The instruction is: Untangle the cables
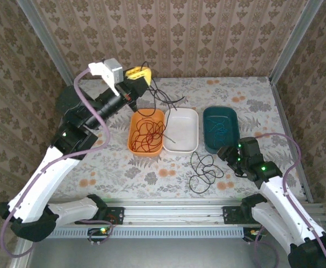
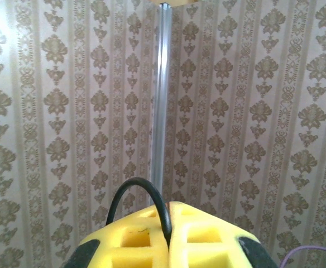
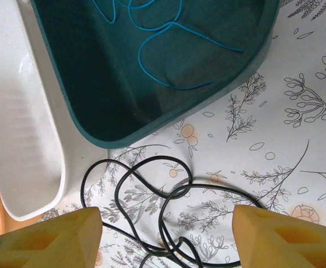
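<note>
Top external view: the left arm reaches up and toward the back wall, and its left gripper (image 1: pixel 138 74) is raised well above the table. The yellow foam pads are pressed together. In the left wrist view they pinch a raised black cable (image 2: pixel 130 187), which arches up out of the seam between them. From the gripper this cable hangs down toward the trays, with loose strands spreading over the cloth behind the white tray (image 1: pixel 193 131).

The right arm is lower, on the right side. In the right wrist view the right gripper (image 3: pixel 166 237) has its jaws well apart and holds nothing. Its yellow fingers (image 3: pixel 46 237) hover on either side of a black coil (image 3: pixel 152 195). The coil lies in loose loops on the table, just in front of the white tray and the teal tray (image 1: pixel 207 146).

The table (image 1: pixel 124 173) is covered by a pale floral cloth. Three trays sit side by side in its middle, with the orange tray (image 1: pixel 134 146) on the left, the white one in the centre and the teal one on the right. A red cable (image 1: pixel 146 134) is tangled in the orange tray with darker strands across it. A blue-green cable (image 1: pixel 221 125) lies curled in the teal tray.

Patterned damask wallpaper (image 1: pixel 207 33) covers the walls around the table, and a metal post (image 2: pixel 163 84) stands upright against it.
</note>
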Robot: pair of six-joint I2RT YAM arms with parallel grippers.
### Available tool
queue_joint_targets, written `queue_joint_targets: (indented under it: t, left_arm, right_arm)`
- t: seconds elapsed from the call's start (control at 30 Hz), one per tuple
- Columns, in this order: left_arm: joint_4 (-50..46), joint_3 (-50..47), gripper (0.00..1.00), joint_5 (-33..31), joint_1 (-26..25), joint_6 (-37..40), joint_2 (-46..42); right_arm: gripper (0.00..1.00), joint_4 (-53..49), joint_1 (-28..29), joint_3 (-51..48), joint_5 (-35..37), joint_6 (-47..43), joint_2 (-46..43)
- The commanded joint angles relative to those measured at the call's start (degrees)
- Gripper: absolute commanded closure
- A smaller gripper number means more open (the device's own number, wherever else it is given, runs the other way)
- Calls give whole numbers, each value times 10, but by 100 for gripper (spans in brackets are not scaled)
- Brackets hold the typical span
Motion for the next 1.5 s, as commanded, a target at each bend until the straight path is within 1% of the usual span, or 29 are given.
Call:
queue_joint_targets:
  t: [0.0, 0.17, 0.27, 0.4, 0.53, 0.6, 0.77, 0.93, 1.07, 1.33, 1.37, 1.4, 1.47]
  left_arm:
    - [38, 43, 100, 48, 8, -13, 31]
    - [67, 61, 100, 85, 16, -57, 93]
    - [84, 42, 100, 95, 20, -88, 125]
    - [117, -17, 100, 102, 23, -133, 156]
    - [176, -93, 100, 109, 24, -190, 183]
    - [194, -123, 100, 109, 24, -206, 195]
    - [197, -193, 100, 71, 24, -213, 213]
    - [156, -225, 100, 4, 24, -215, 244]
    - [100, -207, 100, -34, 22, -197, 282]
    - [80, -155, 100, -33, 15, -197, 373]
    - [79, -149, 98, -35, 14, -198, 378]
    - [80, -144, 92, -37, 13, -198, 384]
    - [81, -134, 72, -37, 10, -199, 393]
  right_arm:
    - [35, -13, -5, 6, 17, -9, -5]
    - [35, -24, -8, 12, 22, -12, -13]
    - [35, -32, -11, 19, 22, -19, -14]
    - [35, -43, -13, 30, 21, -30, -14]
    - [35, -54, -13, 42, 21, -42, -14]
    - [35, -56, -13, 46, 18, -50, -11]
    - [35, -55, -14, 47, 7, -58, -10]
    - [35, -45, -13, 32, -14, -57, -12]
    - [35, -41, -13, 25, -21, -56, -12]
    - [35, -43, -13, 19, -26, -58, -18]
    - [35, -44, -13, 18, -26, -57, -19]
    - [35, -46, -13, 17, -25, -59, -21]
    - [35, -50, -13, 14, -26, -60, -26]
